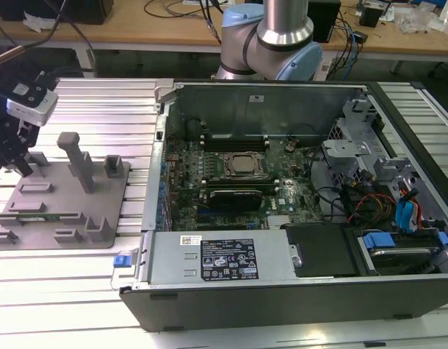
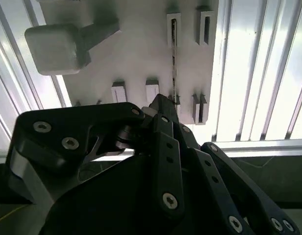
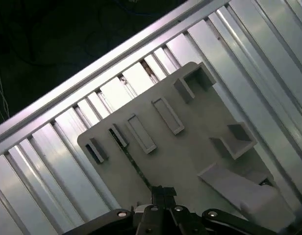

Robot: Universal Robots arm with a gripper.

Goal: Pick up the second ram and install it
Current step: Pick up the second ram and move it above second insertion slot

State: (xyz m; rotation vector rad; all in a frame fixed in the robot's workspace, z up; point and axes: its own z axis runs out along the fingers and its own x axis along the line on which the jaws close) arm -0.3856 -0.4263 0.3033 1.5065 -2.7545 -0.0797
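Exterior view first: the claw (image 1: 22,169) hangs over the far end of the gray fixture plate (image 1: 64,190), way over on the exterior view's left, well above the plate. The fingers look pinched together with nothing between them, though it's small here, so I'm not fully sure from this angle. The second ram (image 1: 48,216) is lying in a long slot near the plate's front edge, a thin green strip, apart from the claw. The plate sits on the ribbed metal desk (image 1: 100,109). On the exterior view's right is the open computer case (image 1: 282,291), with the square silver processor (image 1: 244,165) in the middle of the board and the black expansion card (image 1: 238,196) just in front of it. The arm (image 1: 271,33) rises behind the case.

Second wrist view: the black claw (image 2: 161,103) takes up the lower half, and the tips meet in one point, so clenched and empty. The second ram (image 2: 173,58) shows edge-on as a thin dark line running between two pairs of slot blocks on the fixture plate (image 2: 136,54), with its near end right by the claw tips. A chunky gray post (image 2: 58,46) stands off to one side.

First wrist view: the claw (image 3: 163,190) again has its tips together. The second ram (image 3: 131,159) is a thin line across the fixture plate (image 3: 190,142), ending close to the tips.
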